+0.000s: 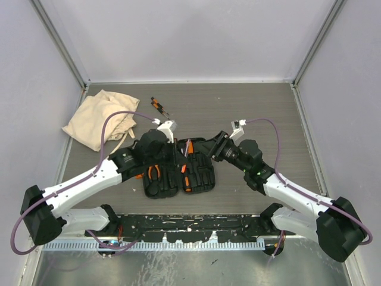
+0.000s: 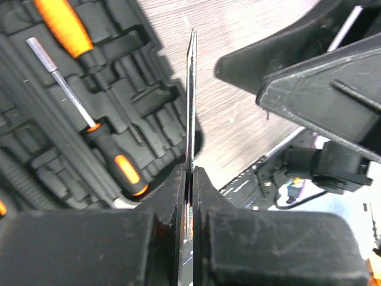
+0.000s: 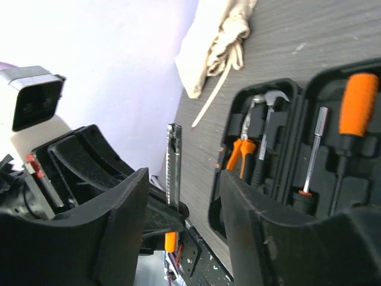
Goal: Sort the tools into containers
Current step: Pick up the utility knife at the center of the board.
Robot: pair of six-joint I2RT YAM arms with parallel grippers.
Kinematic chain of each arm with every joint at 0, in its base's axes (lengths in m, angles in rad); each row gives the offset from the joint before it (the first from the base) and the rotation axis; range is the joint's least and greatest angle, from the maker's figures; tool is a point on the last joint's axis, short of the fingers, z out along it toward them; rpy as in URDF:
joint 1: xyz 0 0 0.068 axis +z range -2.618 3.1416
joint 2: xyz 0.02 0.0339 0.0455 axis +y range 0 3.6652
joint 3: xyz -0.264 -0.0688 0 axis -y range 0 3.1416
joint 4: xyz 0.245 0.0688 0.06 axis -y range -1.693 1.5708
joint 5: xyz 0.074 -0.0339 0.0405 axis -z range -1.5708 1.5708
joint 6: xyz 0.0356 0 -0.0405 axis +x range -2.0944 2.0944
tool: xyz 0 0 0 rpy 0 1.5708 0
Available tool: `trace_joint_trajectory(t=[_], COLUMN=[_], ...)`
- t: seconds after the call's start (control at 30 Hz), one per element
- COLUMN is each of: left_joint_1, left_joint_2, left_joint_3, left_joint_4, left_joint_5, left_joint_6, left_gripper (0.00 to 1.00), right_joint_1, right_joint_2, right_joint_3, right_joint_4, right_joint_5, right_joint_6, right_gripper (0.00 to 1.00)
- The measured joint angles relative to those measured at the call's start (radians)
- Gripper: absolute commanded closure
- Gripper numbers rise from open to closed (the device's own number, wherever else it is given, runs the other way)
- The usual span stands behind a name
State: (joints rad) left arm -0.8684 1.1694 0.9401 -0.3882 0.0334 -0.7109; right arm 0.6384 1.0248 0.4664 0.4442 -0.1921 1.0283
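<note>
A black tool case (image 1: 199, 179) lies open mid-table, its slots holding pliers (image 1: 153, 171) and a screwdriver (image 1: 185, 177). My left gripper (image 1: 178, 154) hovers over the case, shut on a thin flat steel tool (image 1: 189, 147) that stands upright in its fingers (image 2: 191, 101). My right gripper (image 1: 206, 149) faces it from the right and is open. In the right wrist view the steel tool (image 3: 173, 167) stands between my open right fingers (image 3: 122, 226) without touching them. That view also shows pliers (image 3: 241, 154), a small hammer (image 3: 272, 98) and an orange-handled screwdriver (image 3: 357, 113) in the case.
A beige cloth bag (image 1: 98, 119) lies at the far left of the table. A small orange-and-black tool (image 1: 159, 107) lies loose beyond the case. Grey walls close in the table on three sides. A black rail (image 1: 190, 226) runs along the near edge.
</note>
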Motion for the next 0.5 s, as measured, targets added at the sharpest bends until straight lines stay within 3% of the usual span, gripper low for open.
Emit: trace_joint_trajectory(t=[0.3, 0.43, 0.5], left_joint_1=[0.000, 0.000, 0.000], left_joint_2=[-0.009, -0.009, -0.008], left_joint_3=[-0.035, -0.036, -0.036], left_joint_4=[0.122, 0.138, 0.145], left_joint_5=[0.103, 0.122, 0.129], left_joint_6=[-0.060, -0.064, -0.064], left_gripper=[1.00, 1.00, 1.00], right_joint_1=[0.000, 0.000, 0.000], right_joint_2=[0.036, 0.064, 0.085], right_joint_3=[0.004, 0.021, 0.039], right_joint_4=[0.092, 0.087, 0.078], right_joint_5=[-0.065, -0.083, -0.093], right_joint_6=[0.021, 0.021, 0.021], right_gripper=[0.42, 0.47, 0.55])
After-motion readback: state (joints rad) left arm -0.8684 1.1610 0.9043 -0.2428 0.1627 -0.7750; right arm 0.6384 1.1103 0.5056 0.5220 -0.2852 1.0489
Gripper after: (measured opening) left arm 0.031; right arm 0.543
